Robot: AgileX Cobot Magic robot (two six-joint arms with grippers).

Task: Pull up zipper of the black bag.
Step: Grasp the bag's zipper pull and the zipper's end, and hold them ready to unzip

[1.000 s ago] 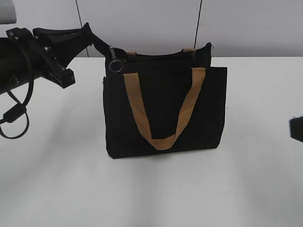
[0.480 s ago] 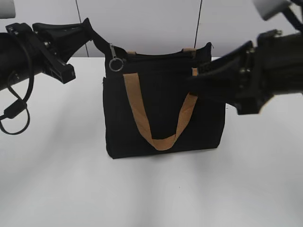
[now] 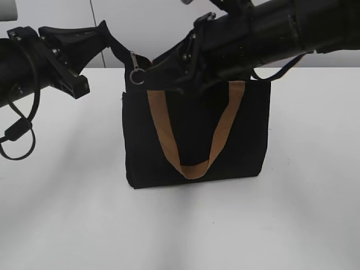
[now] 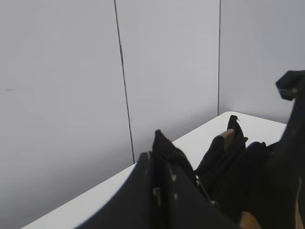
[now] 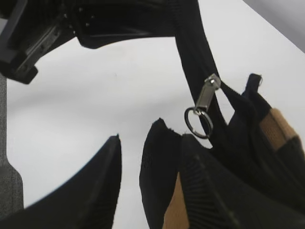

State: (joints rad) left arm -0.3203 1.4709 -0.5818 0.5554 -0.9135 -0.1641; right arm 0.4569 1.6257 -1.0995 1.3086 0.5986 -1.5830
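Reaching in from the left edge of the exterior view, the left gripper [image 3: 107,38] has its jaws closed on the raised black end strip of the black bag [image 3: 197,132], lifting that corner above the bag's top edge. A looped black cable [image 3: 19,132] hangs under the left arm, clear of the white table [image 3: 67,214]. Left wrist view: the closed fingers [image 4: 157,186] meet on dark fabric; grey wall panels [image 4: 62,86] fill the background.

Just right of the pinched strip hangs the zipper [image 3: 136,70], its silver pull tab and ring dangling at the bag's upper left corner. Right wrist view shows the pull [image 5: 204,102] on the strip, ring hanging free, nothing gripping it.

The bag stands upright at table centre. The front tan strap [image 3: 192,163] hangs in a U down its face.

The right arm crosses from upper right, lying over the bag's top edge and hiding the top opening and rear strap in the exterior view. The right gripper [image 3: 169,66] sits just right of the pull. Right wrist view: its fingers [image 5: 102,181] are parted, a gap between them, holding nothing; one tip is close under the ring, contact cannot be judged. The left arm's hardware fills that view's upper left.
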